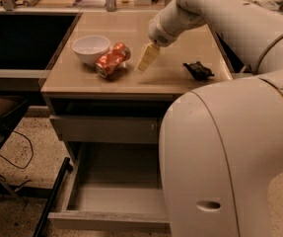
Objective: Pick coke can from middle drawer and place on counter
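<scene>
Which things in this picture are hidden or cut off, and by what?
All in the camera view:
1. Drawer: its right part is hidden by the robot's body.
2. Gripper, over the counter just right of the can: its top is covered by the arm.
3. Counter: its far right corner is behind the arm.
4. Black object: what it is cannot be told.

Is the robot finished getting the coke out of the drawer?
Pretty much! Done: the can lies on its side on the counter, right beside the bowl, and the open drawer shows only bare floor. In hand: nothing; the gripper hangs just right of the can, not touching it. Left: probably only pulling the arm away.
</scene>
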Controlling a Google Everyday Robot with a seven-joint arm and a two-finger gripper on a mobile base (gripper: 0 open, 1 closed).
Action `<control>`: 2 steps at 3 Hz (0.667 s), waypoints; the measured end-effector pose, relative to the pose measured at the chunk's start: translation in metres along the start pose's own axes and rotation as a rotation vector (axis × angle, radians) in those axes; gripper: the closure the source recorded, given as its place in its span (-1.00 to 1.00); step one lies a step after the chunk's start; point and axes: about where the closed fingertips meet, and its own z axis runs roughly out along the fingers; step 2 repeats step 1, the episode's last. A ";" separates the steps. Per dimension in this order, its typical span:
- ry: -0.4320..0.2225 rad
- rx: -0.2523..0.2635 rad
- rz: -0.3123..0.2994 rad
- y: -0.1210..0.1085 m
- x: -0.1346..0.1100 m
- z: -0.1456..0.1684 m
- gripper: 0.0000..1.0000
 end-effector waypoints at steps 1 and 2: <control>0.000 0.000 0.000 0.000 0.000 0.000 -1.00; 0.000 0.000 0.000 0.000 0.000 0.000 -1.00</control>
